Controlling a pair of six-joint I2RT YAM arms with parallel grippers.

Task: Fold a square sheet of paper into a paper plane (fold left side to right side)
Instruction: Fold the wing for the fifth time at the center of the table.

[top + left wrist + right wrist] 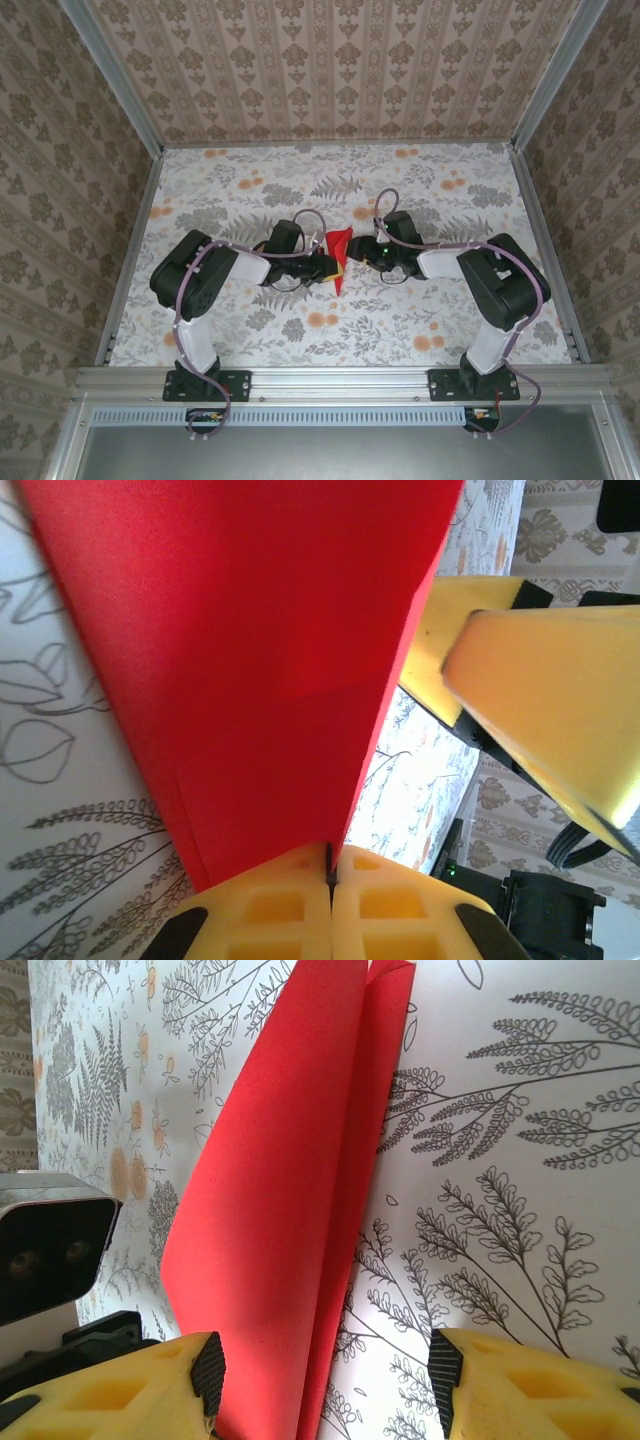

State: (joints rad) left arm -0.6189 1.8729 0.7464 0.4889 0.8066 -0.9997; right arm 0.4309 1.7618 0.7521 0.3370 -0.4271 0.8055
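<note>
Left arm [213, 268] and right arm [485, 268] angled inward, left jaws pinched together, right jaws apart.

The top camera sits high up behind the two arms and looks down on the whole table [250, 330] from far away. The left wrist camera looks out past the left gripper [330, 870], very close to the red paper [250, 660]. The right wrist camera looks past the right gripper [325, 1370] at the same paper, close too. All three views share the paper and the flowery table.
</note>
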